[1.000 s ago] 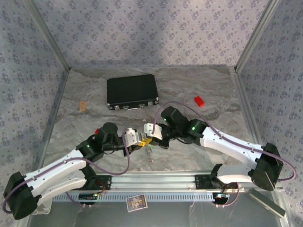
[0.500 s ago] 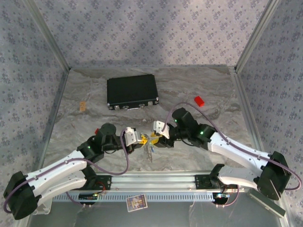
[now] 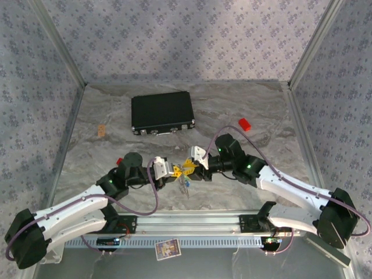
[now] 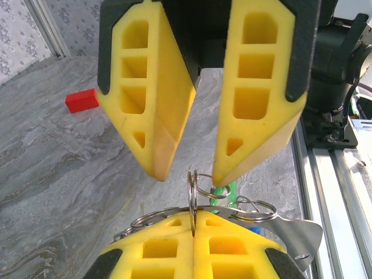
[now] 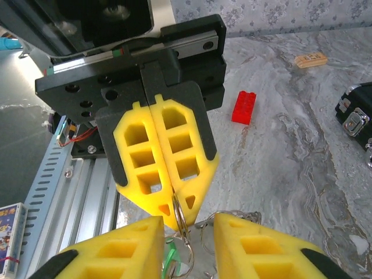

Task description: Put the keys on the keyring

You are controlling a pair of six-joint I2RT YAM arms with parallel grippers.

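- Yellow-padded left gripper [image 4: 193, 216] is clenched on the keyring [image 4: 191, 200], presenting it edge-up for you.
- Your right gripper [image 4: 187, 177], released at 12 o'clock, poises to close on a ring.

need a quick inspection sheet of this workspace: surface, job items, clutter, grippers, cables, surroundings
surface: grey marbled table, no spills seen
job's things: keyring of metal rings and chain held up between the grippers; keys dangle beneath it
clutter: black case, red block, red brick, tan block, card in front of the rail
grippers: left gripper shut on a ring of the keyring; right gripper open, one tip close to a small ring
cables: purple cables loop along each arm, away from the fingers
surroundings: patterned cloth walls, metal rail at the near edge
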